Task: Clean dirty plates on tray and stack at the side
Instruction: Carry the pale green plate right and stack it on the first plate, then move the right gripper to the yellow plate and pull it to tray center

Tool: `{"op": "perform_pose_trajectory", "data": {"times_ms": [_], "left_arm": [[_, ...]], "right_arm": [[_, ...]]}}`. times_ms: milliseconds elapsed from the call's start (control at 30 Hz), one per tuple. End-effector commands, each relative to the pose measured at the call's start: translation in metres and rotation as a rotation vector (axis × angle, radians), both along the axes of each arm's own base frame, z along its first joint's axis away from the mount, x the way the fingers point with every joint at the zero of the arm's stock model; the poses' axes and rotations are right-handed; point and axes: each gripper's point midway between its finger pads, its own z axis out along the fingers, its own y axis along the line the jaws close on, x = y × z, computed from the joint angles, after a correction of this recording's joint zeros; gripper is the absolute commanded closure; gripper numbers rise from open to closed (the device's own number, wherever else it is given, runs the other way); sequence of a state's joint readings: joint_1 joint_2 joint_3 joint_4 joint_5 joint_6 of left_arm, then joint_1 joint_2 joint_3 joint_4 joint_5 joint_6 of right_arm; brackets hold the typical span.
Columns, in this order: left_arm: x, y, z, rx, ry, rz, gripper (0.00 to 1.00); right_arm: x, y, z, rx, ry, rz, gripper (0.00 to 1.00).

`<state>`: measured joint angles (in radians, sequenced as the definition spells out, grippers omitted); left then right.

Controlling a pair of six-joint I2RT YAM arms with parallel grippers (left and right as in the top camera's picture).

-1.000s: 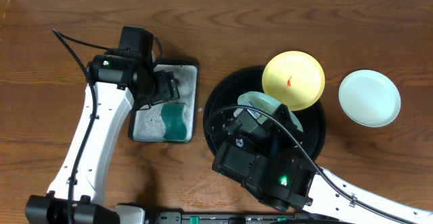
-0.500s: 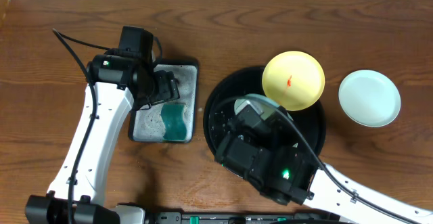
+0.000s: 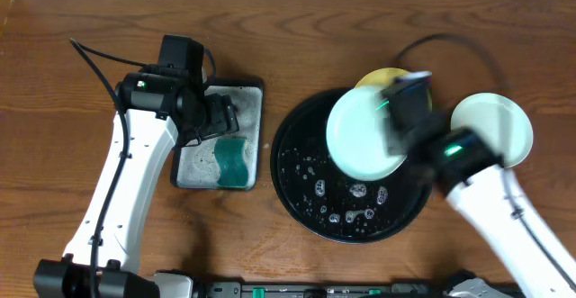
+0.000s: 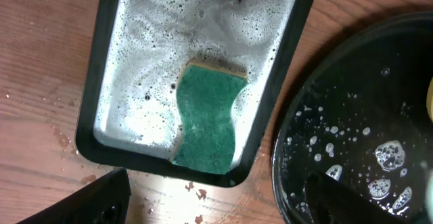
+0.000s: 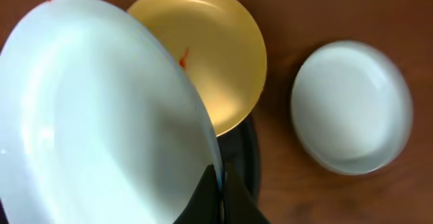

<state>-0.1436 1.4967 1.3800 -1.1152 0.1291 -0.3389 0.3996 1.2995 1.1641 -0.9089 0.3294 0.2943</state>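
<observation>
My right gripper [image 5: 220, 195] is shut on the rim of a light blue plate [image 3: 362, 134] and holds it above the round black tray [image 3: 301, 190], which is wet with suds. The plate fills the left of the right wrist view [image 5: 95, 116]. A pale yellow plate [image 5: 210, 55] with a red smear lies behind it at the tray's far rim, mostly hidden in the overhead view [image 3: 382, 76]. A second light blue plate [image 3: 502, 122] sits on the table right of the tray. My left gripper [image 4: 216, 204] is open and empty over the grey tray.
A grey rectangular metal tray [image 3: 247, 100] holds foamy water and a green sponge [image 3: 232, 163] left of the black tray. Water drops lie on the wood [image 4: 196, 190] at its near edge. The left arm [image 3: 135, 172] reaches over the table's left side.
My right arm swung from the near side of the tray to the right side, carrying the light blue plate down toward the yellow plate. The left arm has not moved.
</observation>
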Motion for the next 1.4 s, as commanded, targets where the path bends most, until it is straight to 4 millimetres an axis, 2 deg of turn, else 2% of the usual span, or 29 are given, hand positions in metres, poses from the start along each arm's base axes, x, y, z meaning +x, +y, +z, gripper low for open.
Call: {"op": "perform_pose_trajectory", "data": {"times_ms": [0,67,133,233,267,333,467,600,667,700,733,833,967,1067,1133,1200,1267,1367], "left_arm": [[0.001,0.002,0.002,-0.001,-0.006,0.000,0.17],[0.001,0.002,0.002,-0.001,-0.006,0.000,0.17],[0.001,0.002,0.002,-0.001,-0.006,0.000,0.17],[0.001,0.002,0.002,-0.001,-0.006,0.000,0.17],[0.001,0.002,0.002,-0.001,-0.006,0.000,0.17],[0.001,0.002,0.002,-0.001,-0.006,0.000,0.17],[0.001,0.002,0.002,-0.001,-0.006,0.000,0.17],[0.001,0.002,0.002,-0.001,-0.007,0.000,0.17],[0.001,0.002,0.002,-0.001,-0.006,0.000,0.17],[0.001,0.002,0.002,-0.001,-0.006,0.000,0.17],[0.001,0.002,0.002,-0.001,-0.006,0.000,0.17],[0.001,0.002,0.002,-0.001,-0.006,0.000,0.17],[0.001,0.002,0.002,-0.001,-0.006,0.000,0.17],[0.001,0.002,0.002,-0.001,-0.006,0.000,0.17],[0.001,0.002,0.002,-0.001,-0.006,0.000,0.17],[0.001,0.002,0.002,-0.001,-0.006,0.000,0.17],[0.001,0.002,0.002,-0.001,-0.006,0.000,0.16],[0.001,0.002,0.002,-0.001,-0.006,0.000,0.17]], "right_arm": [[0.008,-0.006,0.009,0.338,0.041,0.017,0.99],[0.017,-0.041,0.009,0.415,0.026,-0.078,0.99],[0.021,-0.083,0.007,0.451,0.007,-0.189,0.99],[0.018,-0.144,-0.005,0.455,0.000,-0.372,0.99],[0.014,-0.169,-0.012,0.455,0.002,-0.445,0.99],[0.008,-0.204,-0.026,0.464,0.014,-0.553,0.99],[-0.007,-0.259,-0.064,0.490,0.064,-0.761,0.99],[-0.015,-0.282,-0.099,0.517,0.129,-0.847,0.99],[-0.013,-0.285,-0.109,0.519,0.140,-0.850,0.88],[-0.010,-0.287,-0.112,0.517,0.137,-0.843,0.75],[-0.006,-0.287,-0.111,0.526,0.123,-0.833,0.67],[0.029,-0.266,-0.082,0.644,-0.003,-0.645,0.49],[0.054,-0.215,-0.037,0.753,-0.089,-0.418,0.46],[0.058,-0.167,-0.026,0.711,-0.054,-0.231,0.45],[0.057,-0.135,-0.033,0.648,0.010,-0.124,0.45],[0.056,-0.109,-0.049,0.535,0.085,-0.068,0.41],[0.059,-0.099,-0.067,0.390,0.131,-0.058,0.38],[0.071,-0.097,-0.087,0.195,0.152,-0.061,0.39]]}}
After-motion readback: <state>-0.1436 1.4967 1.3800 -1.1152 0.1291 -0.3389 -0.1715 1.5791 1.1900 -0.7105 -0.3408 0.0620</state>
